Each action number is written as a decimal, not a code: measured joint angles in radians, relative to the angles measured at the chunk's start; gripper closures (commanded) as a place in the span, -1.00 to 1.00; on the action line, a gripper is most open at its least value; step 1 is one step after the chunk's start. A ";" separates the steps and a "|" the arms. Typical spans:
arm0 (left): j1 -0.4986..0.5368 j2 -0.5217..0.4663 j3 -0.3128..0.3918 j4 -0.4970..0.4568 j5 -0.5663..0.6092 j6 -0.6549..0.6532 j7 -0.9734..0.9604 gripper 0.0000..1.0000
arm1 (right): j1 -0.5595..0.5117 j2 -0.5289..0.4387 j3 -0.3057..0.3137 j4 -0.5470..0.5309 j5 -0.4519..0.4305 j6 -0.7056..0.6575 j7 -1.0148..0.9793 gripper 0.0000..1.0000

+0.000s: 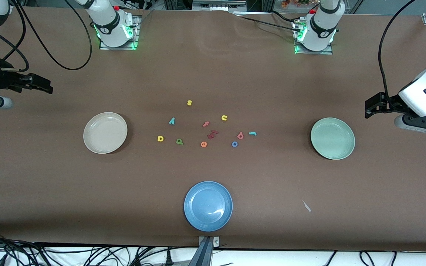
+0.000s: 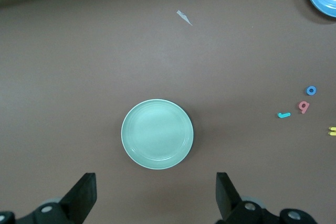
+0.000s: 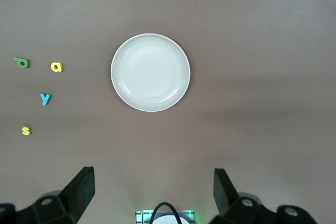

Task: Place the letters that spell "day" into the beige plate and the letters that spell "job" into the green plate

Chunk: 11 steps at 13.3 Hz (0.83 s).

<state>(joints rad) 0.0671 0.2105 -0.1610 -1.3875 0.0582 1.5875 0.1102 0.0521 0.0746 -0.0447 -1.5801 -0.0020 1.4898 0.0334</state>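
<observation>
Front view shows both arms parked high at the table's ends, nothing picked yet. The left gripper [image 2: 155,195] hangs over the cloth by the green plate [image 1: 332,138], fingers spread wide and empty; the right gripper [image 3: 153,192] hangs near the beige plate [image 1: 105,132], just as wide, just as empty.

All the letters sit mid-table between the two plates. The yellow a [image 1: 160,138], green d [image 1: 179,141] and teal y [image 1: 172,120] lie toward the beige plate; the teal j [image 1: 252,133], pink b [image 1: 240,135] and blue o [image 1: 235,144] toward the green one.

I'd say each arm should start with its outermost letter — a for the right, j for the left — coming straight down with narrowed fingers. The b and o sit close together, so care there. Open cloth surrounds both plates; the blue plate [image 1: 208,205] is well apart — no obstacle.
</observation>
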 measured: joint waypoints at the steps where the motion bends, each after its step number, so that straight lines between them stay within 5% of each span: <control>1: 0.000 0.000 0.000 0.000 0.000 0.000 0.000 -1.00 | 0.001 0.000 0.000 0.000 0.000 0.000 0.000 -1.00; 11: 0.000 0.000 -0.003 0.000 0.000 0.000 0.000 -1.00 | 0.021 0.016 0.004 0.000 0.000 -0.004 0.000 -1.00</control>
<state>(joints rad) 0.0667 0.2105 -0.1642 -1.3875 0.0582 1.5875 0.1102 0.0735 0.0907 -0.0408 -1.5802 -0.0021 1.4854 0.0335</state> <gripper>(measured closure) 0.000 0.000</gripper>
